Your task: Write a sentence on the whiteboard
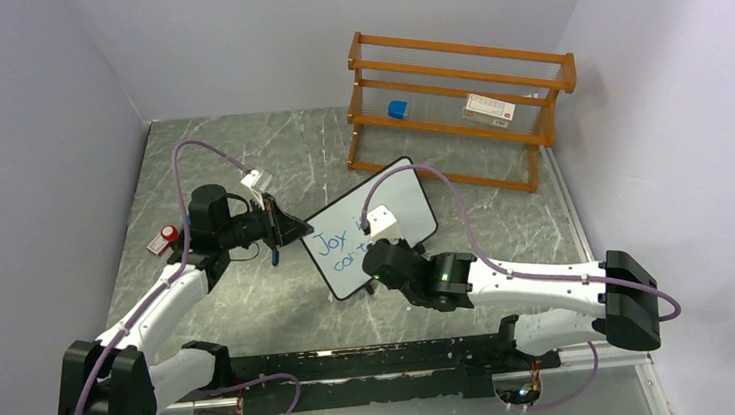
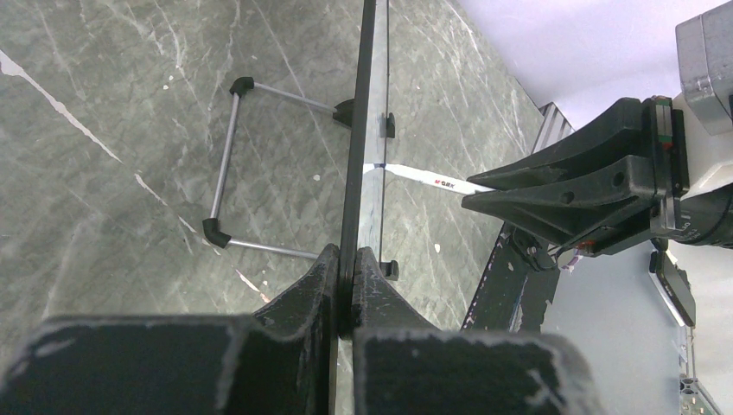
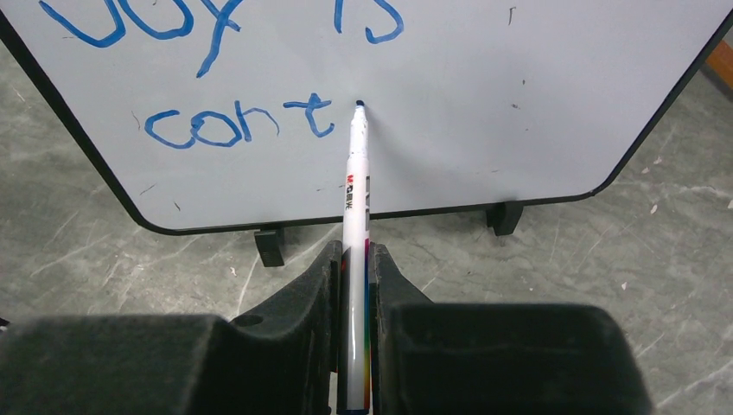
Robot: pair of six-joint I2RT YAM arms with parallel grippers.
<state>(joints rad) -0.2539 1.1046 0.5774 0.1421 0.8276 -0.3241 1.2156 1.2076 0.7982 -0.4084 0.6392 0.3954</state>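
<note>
We are pinching the whiteboard point(image 3: 484, 112) by its edge in our left end effector point(image 2: 346, 259) while our right end effector point(image 3: 354, 259) is gripping the marker point(image 3: 356, 173), its tip touching the board just right of the sentence point(image 3: 246, 121) at "cont".

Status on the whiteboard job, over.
Left gripper shut on whiteboard edge. Right gripper shut on marker, tip at board. Sentence reads "Joy is cont", unfinished. No obstruction seen.
</note>
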